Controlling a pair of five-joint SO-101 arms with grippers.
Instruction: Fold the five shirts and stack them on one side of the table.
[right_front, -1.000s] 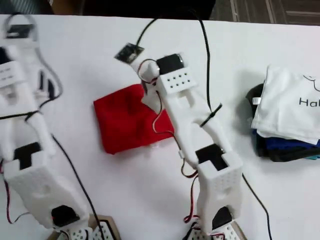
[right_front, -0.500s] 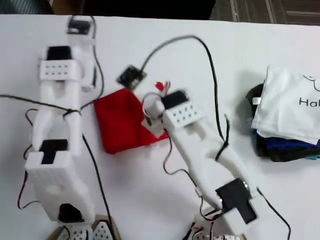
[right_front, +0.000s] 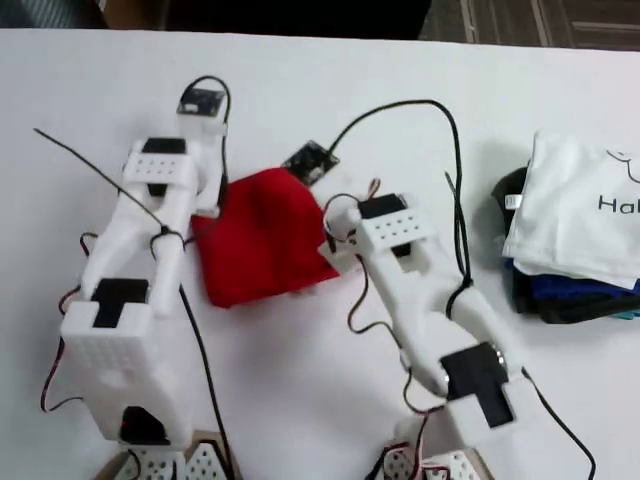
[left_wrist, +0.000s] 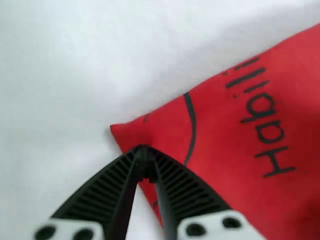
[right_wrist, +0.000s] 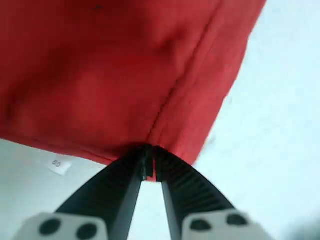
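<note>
In the high view the red shirt (right_front: 262, 248) has its left edge covered by the left arm (right_front: 150, 215) and its right edge by the right arm (right_front: 400, 240); in both wrist views the cloth runs out past the picture's edge. The stack of folded shirts (right_front: 570, 260) at the right of the counter (right_front: 300, 380) is cut by the right edge, which breaks off the lettering on the white top shirt (right_front: 580, 200), and the dark and blue shirts beneath it show as thin edges, too covered to count. The small white tag (right_wrist: 59, 164) at the red shirt's hem bears a printed number.
</note>
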